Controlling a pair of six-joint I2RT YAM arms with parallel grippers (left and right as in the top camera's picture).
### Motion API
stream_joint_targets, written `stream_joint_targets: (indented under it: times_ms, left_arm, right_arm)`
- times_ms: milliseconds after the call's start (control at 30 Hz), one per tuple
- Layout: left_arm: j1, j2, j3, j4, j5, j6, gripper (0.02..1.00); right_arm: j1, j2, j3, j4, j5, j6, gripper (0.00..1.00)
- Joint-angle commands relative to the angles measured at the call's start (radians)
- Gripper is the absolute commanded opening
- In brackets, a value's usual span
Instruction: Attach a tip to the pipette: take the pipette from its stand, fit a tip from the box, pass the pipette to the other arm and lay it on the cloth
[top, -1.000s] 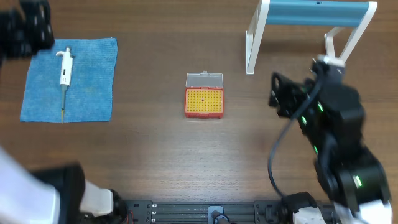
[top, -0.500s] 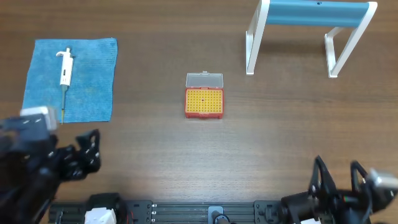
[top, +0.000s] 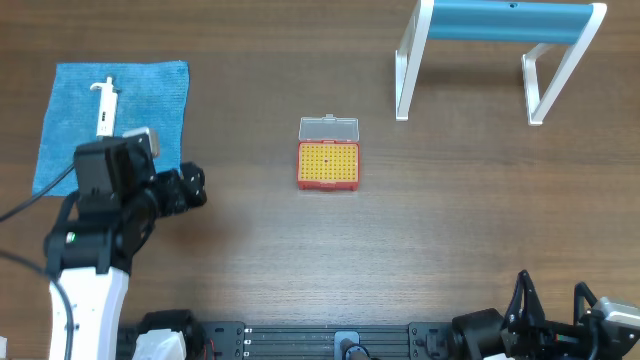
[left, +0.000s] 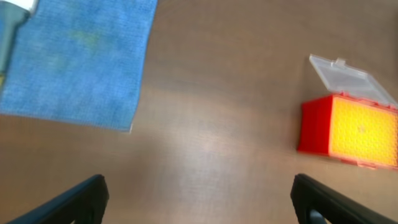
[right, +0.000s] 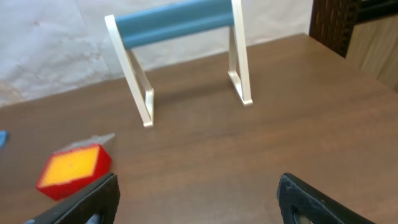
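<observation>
On the blue cloth (top: 160, 100), toward the counter's (top: 300, 260) far left corner: the white pipette (top: 104, 108), lying flat, hooked head toward the far edge, shaft running back toward the near edge. Lower end hidden under the left arm in the top view, so no telling there whether a tip is fitted.

From the left wrist: a pale grey stub of the pipette (left: 12, 22) on the cloth (left: 74, 56), plus the tip box (left: 351, 127) seen close, with red walls, a yellow rack and a clear lid tipped back. From the right wrist: the stand (right: 180, 37) side-on, white legs under a blue bar, upright near the far right corner, with the tip box (right: 73, 168) off toward the counter's middle.

Left pincer (top: 192, 187) spread wide and holding nothing, hanging over bare wood just off the cloth's near right corner. Right pincer (top: 553, 300) likewise spread and empty, high at the near edge by the right corner.

Broad bare wood between cloth, tip box and stand, all well apart. Open strip along the near edge between the two arms.
</observation>
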Motion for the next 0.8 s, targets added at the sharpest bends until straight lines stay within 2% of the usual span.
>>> stream_joint_targets:
  times_ms: [33, 100, 133, 200, 333, 367, 400, 433, 567, 700, 800]
  left_arm:
    - [-0.003, 0.077, -0.007, 0.169, 0.242, 0.009, 0.956]
    - [-0.003, 0.077, -0.007, 0.235, 0.394, 0.041, 0.956]
    - [-0.003, 0.074, -0.006, 0.249, 0.434, 0.04, 0.956]
    - [-0.003, 0.06, -0.006, 0.252, 0.464, 0.039, 0.956]
    - [-0.003, 0.04, -0.006, 0.213, 0.464, 0.04, 0.956]
    - [-0.003, 0.04, -0.006, 0.195, 0.437, 0.04, 0.956]
    - [-0.001, 0.04, -0.006, 0.187, 0.354, 0.04, 0.956]
    - [-0.002, 0.042, -0.007, 0.186, 0.331, 0.042, 0.958]
    - [-0.003, 0.034, -0.007, 0.175, 0.329, 0.17, 0.958]
    - [-0.009, -0.052, -0.008, 0.148, 0.204, 0.198, 0.958]
    - [-0.009, -0.182, -0.008, 0.095, 0.166, 0.198, 0.958]
  right_arm:
    - [-0.003, -0.01, -0.005, -0.004, 0.016, -0.014, 0.825]
    - [-0.003, -0.01, -0.005, -0.004, 0.016, -0.014, 0.825]
    - [-0.003, -0.01, -0.005, -0.004, 0.016, -0.014, 0.825]
    - [-0.003, -0.01, -0.005, -0.004, 0.016, -0.014, 0.827]
    - [-0.003, -0.01, -0.005, -0.004, 0.016, -0.014, 0.825]
    - [-0.003, -0.01, -0.005, -0.004, 0.016, -0.014, 0.825]
    - [-0.003, -0.01, -0.005, -0.004, 0.016, -0.014, 0.825]
    - [-0.003, -0.01, -0.005, -0.004, 0.016, -0.014, 0.825]
    - [-0.003, -0.01, -0.005, -0.004, 0.016, -0.014, 0.825]
    - [-0.003, -0.01, -0.005, -0.004, 0.016, -0.014, 0.825]
    - [-0.003, -0.01, -0.005, -0.004, 0.016, -0.014, 0.825]
